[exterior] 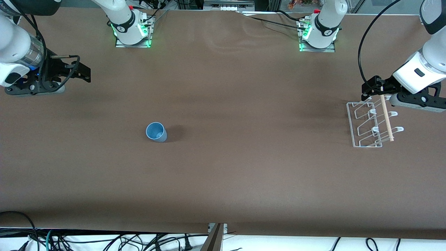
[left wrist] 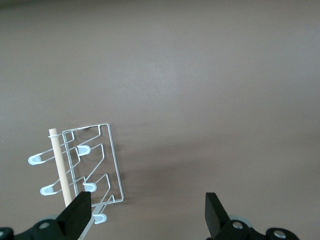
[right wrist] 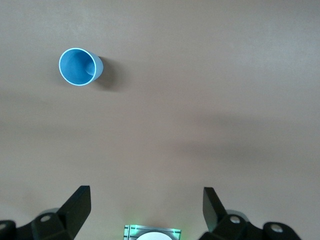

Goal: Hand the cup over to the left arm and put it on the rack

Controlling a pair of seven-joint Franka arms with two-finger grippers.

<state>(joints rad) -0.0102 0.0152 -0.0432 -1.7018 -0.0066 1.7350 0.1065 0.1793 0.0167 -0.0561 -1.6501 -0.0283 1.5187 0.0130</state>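
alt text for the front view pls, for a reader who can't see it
A light-blue cup stands upright and alone on the brown table, toward the right arm's end. A white wire rack with a wooden dowel sits at the left arm's end, the open left gripper over its edge. The open right gripper hangs over bare table, holding nothing.

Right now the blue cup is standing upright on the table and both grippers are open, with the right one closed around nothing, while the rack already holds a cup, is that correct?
Not quite: the rack holds no cup, as the front view shows. The cup stands upright on the table, and the left gripper and right gripper are both open.
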